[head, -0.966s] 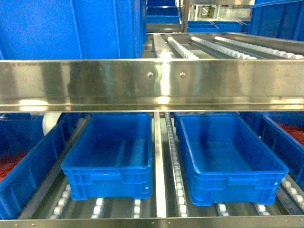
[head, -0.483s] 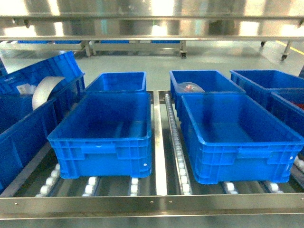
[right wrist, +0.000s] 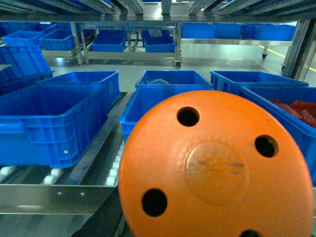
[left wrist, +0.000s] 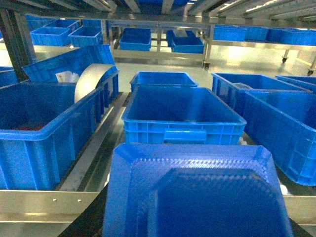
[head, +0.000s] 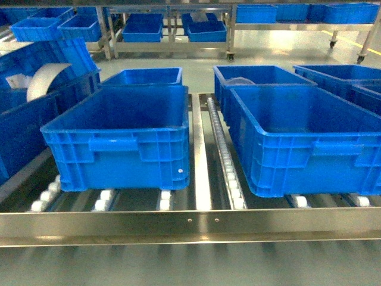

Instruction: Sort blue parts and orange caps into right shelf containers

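A square blue part (left wrist: 195, 192) with a textured bevelled rim fills the bottom of the left wrist view and hides my left gripper's fingers. It hangs before the shelf's front rail (left wrist: 44, 202), in line with an empty container (left wrist: 182, 111). A round orange cap (right wrist: 217, 168) with dark holes fills the right wrist view and hides my right gripper's fingers. Behind the cap stands another container (right wrist: 148, 106). In the head view two containers (head: 119, 128) (head: 303, 137) sit on the shelf (head: 190, 223); neither gripper shows there.
A white roller track (head: 223, 149) runs between the two front crates. Two more blue crates stand behind them. On the left a tilted crate holds a curved white sheet (head: 44, 80). A crate of red pieces (right wrist: 298, 108) is at the right. More racks stand across the floor.
The head view has dropped: the upper steel rail has left the top of the picture and the crates now look nearer and more side-on. The far racks have come into sight.
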Available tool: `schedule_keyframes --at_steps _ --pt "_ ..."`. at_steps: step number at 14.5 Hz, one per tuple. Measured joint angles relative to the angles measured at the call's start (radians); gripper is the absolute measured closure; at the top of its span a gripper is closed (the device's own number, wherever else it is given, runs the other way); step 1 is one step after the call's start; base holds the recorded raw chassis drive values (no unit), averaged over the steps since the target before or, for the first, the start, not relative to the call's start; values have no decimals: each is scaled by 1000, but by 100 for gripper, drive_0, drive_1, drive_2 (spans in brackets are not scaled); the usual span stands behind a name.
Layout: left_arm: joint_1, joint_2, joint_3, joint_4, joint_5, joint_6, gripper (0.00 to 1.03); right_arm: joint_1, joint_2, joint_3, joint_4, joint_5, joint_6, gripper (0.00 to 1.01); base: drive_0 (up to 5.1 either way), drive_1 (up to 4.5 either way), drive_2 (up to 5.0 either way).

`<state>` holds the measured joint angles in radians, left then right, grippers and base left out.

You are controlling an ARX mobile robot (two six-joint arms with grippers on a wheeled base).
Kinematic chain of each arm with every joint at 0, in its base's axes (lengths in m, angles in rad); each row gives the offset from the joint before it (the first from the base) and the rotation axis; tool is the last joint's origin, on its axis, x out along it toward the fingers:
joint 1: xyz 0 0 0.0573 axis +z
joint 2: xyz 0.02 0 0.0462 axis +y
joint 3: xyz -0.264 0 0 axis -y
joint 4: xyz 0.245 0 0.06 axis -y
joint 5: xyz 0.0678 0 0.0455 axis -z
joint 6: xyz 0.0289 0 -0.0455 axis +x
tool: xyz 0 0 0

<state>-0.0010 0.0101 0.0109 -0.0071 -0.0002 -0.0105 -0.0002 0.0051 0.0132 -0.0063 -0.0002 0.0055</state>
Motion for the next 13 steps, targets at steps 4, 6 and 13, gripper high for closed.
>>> schedule_keyframes --at_steps 4,6,13 --pt "0 0 0 1 -1 0 61 0 0 0 0 -1 0 58 0 0 0" --pt "0 0 0 -1 0 0 61 0 0 0 -2 -1 0 58 0 0 0" --pt "0 0 0 0 0 0 61 0 0 0 0 0 0 58 0 0 0"
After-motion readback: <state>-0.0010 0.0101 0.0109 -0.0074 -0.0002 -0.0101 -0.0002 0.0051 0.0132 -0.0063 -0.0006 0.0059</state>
